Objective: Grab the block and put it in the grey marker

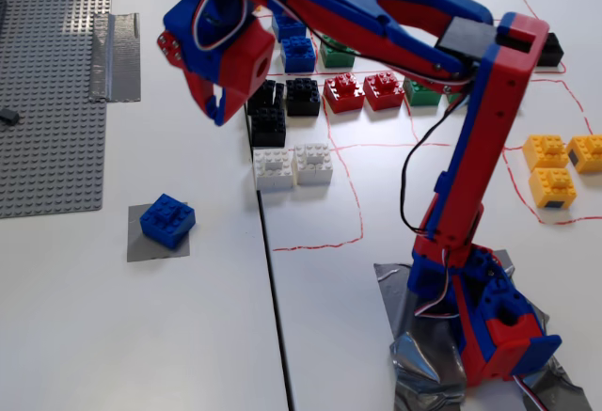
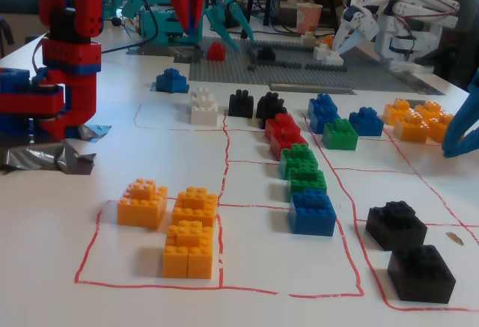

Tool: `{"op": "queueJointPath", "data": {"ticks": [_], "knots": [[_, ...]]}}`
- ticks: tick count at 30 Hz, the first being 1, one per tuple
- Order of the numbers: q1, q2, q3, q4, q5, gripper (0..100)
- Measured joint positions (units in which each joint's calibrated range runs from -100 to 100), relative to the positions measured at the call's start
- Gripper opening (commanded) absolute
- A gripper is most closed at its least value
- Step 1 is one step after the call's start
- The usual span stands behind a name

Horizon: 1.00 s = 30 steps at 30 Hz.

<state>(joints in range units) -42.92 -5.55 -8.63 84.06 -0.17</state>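
Note:
The blue studded block (image 1: pixel 167 220) lies a little askew on the grey marker (image 1: pixel 156 245), a flat grey square near the table's left side in a fixed view. In the other fixed view the block (image 2: pixel 171 81) sits far back left of the white bricks, and the marker under it hardly shows. My gripper (image 1: pixel 202 91) hangs high above the table, well up and to the right of the block, open and holding nothing. Its red and blue fingers (image 2: pixel 190 1) point down from the top edge, clear of the block.
A large studded grey baseplate (image 1: pixel 47 82) and a silver tape strip (image 1: pixel 115 42) lie at the left. White (image 1: pixel 292 166), black (image 1: pixel 282 105), red (image 1: pixel 362 91), green and yellow (image 1: pixel 555 166) bricks fill red-lined squares on the right. The arm's base (image 1: pixel 484 326) is taped down at the front right.

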Motion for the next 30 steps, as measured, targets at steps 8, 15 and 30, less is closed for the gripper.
{"op": "queueJointPath", "data": {"ticks": [8,15,30], "knots": [[16.9,-3.8,0.0,1.1,1.9,0],[32.1,-4.4,0.0,1.1,3.5,0],[50.1,-4.5,7.3,-4.3,3.8,0]]}}
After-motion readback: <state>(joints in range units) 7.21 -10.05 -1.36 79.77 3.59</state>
